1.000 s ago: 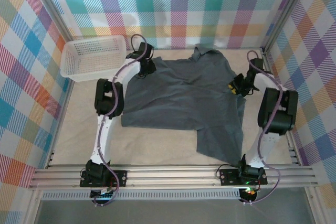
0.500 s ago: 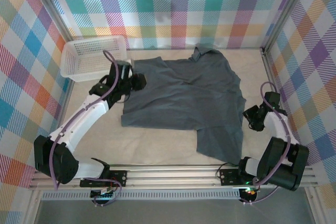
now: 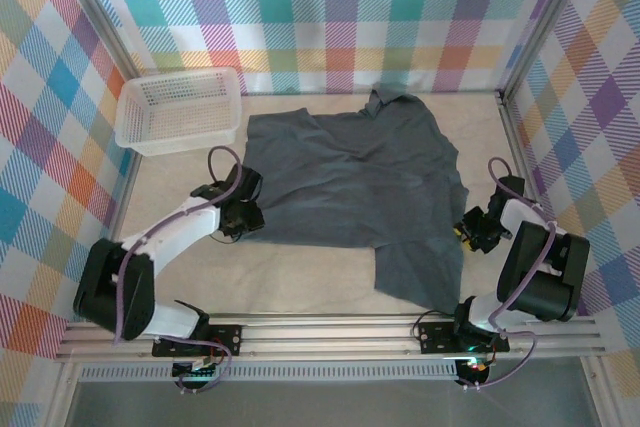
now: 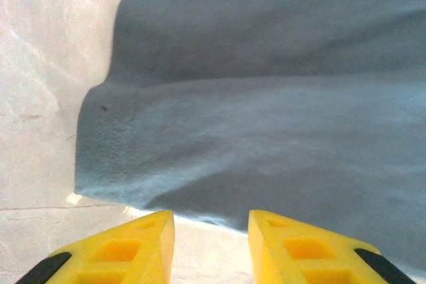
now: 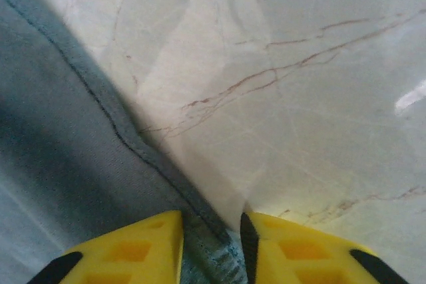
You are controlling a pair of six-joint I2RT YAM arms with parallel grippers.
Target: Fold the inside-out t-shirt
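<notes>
Dark t-shirt spread on table, basket near

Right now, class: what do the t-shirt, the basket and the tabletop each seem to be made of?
T-shirt: soft, matte slate-grey cloth; it wrinkles and has a stitched hem.
Basket: likely white plastic; moulded lattice walls.
Tabletop: pale, smooth surface with thin brownish veins; material unclear.

left arm: white links, black joints, purple cable | right arm: same, green light at its 6 o'clock base | left gripper: yellow fingers, black corner patches
</notes>
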